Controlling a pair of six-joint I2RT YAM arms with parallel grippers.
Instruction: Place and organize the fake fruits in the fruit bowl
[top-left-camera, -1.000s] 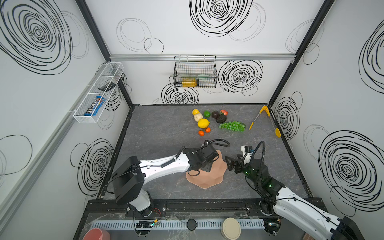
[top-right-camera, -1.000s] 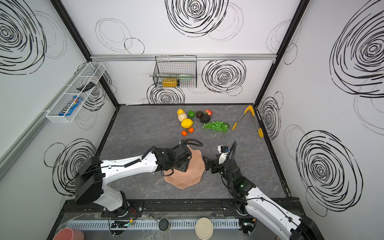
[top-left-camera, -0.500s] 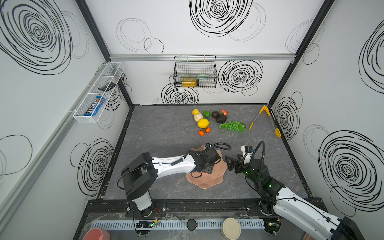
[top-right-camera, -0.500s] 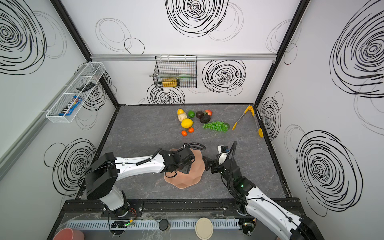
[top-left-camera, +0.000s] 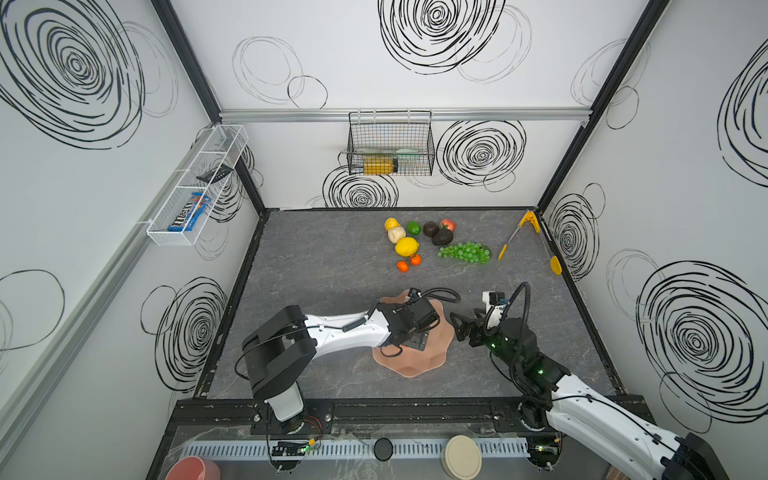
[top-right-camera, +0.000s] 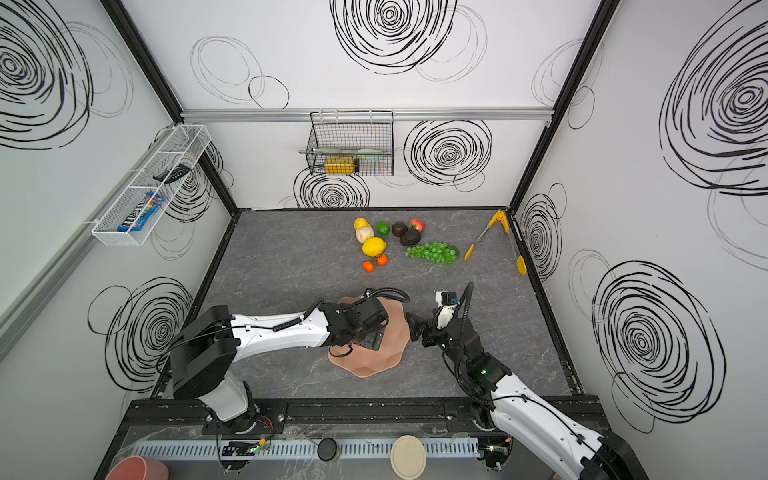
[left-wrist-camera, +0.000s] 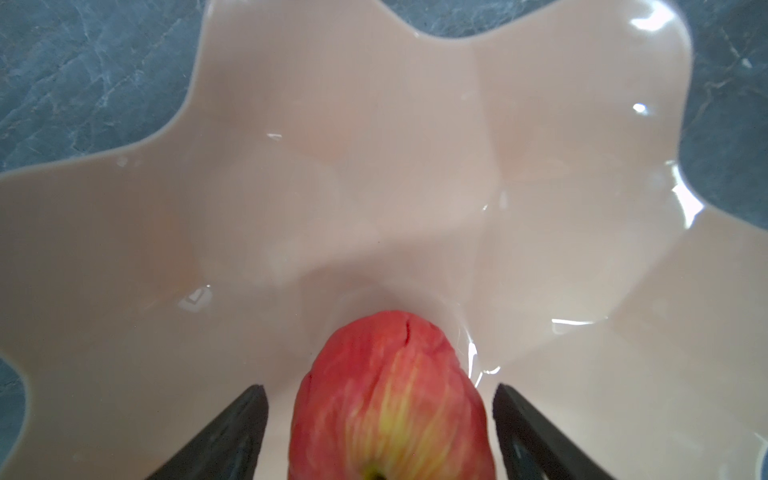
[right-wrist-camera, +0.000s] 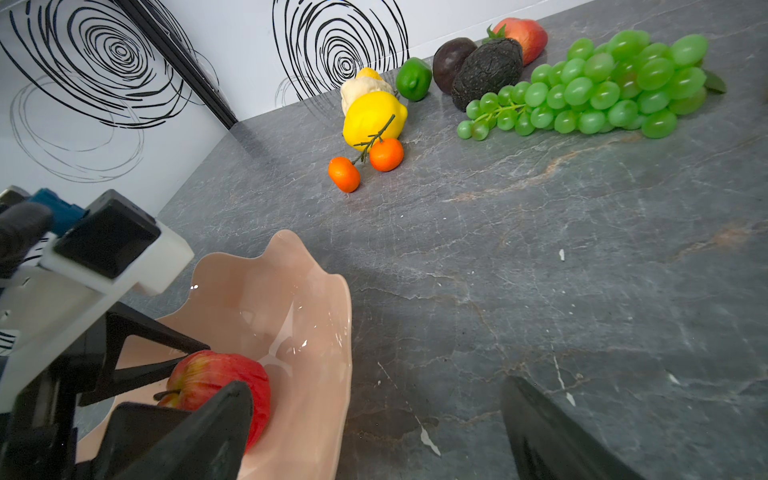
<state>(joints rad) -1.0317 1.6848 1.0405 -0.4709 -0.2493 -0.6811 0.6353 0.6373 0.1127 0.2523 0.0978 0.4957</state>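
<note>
The fruit bowl (top-left-camera: 409, 360) sits low centre in both top views, scalloped rim up; the left gripper (left-wrist-camera: 380, 432) hangs over it, jaws spread clear either side of a red apple (left-wrist-camera: 390, 403) lying on its side in the bowl, stem toward the wrist camera; the right gripper (right-wrist-camera: 374, 432) stands agape, empty, right of the bowl
</note>
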